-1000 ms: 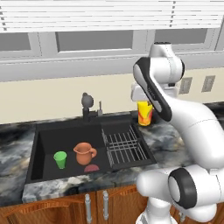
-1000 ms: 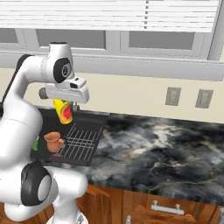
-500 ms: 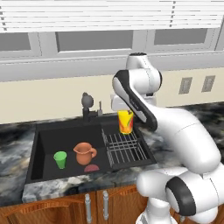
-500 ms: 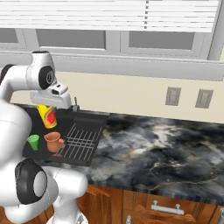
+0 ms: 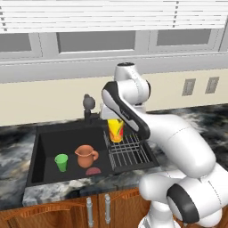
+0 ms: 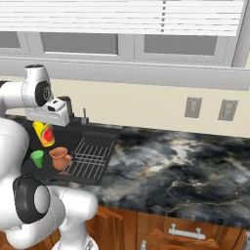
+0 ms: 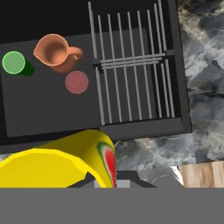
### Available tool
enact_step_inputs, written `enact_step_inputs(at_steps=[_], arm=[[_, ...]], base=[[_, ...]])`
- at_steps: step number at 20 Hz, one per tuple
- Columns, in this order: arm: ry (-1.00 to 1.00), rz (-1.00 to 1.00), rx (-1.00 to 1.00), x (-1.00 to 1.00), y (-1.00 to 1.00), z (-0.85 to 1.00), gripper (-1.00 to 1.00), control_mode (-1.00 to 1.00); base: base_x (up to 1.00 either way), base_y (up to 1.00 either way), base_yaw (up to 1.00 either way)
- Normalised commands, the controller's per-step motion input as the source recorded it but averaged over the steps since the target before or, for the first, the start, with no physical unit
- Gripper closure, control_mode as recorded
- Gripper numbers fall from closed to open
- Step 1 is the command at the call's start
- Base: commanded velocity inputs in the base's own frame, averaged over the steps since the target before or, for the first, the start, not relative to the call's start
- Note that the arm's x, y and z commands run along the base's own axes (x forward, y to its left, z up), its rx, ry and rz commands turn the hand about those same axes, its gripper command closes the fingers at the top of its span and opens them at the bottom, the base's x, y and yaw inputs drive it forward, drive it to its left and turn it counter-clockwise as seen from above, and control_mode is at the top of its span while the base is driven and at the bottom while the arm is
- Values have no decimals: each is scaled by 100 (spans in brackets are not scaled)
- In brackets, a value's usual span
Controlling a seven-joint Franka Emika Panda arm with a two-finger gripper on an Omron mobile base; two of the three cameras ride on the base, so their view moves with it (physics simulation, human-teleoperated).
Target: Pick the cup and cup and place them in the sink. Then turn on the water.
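My gripper (image 5: pixel 115 121) pinches the yellow cup (image 5: pixel 116 129) with its orange-red pattern, holding it in the air above the wire rack (image 5: pixel 128 149) of the black sink (image 5: pixel 44 156). Down in the basin, the green cup (image 5: pixel 61 162) stands upright just beside the terracotta jug (image 5: pixel 86 156); the black faucet (image 5: pixel 88 107) rises behind.

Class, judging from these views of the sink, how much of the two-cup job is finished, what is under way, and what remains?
Done: the green cup stands in the sink, beside the brown jug. In hand: the gripper is shut on the yellow cup, held above the wire rack. Left: set that cup in the basin, then turn on the faucet; no water runs.
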Motion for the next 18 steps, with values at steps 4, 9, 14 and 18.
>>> enact_step_inputs(at_steps=[4, 9, 14, 18], arm=[[3, 0, 0, 4, 50, -17, 100, -100], [5, 2, 0, 0, 43, -13, 100, -100], [5, 0, 0, 8, 46, -6, 100, -100], [3, 2, 0, 1, 40, -11, 100, -100]], base=[[0, 0, 0], [0, 0, 0], [0, 0, 0], [0, 0, 0]])
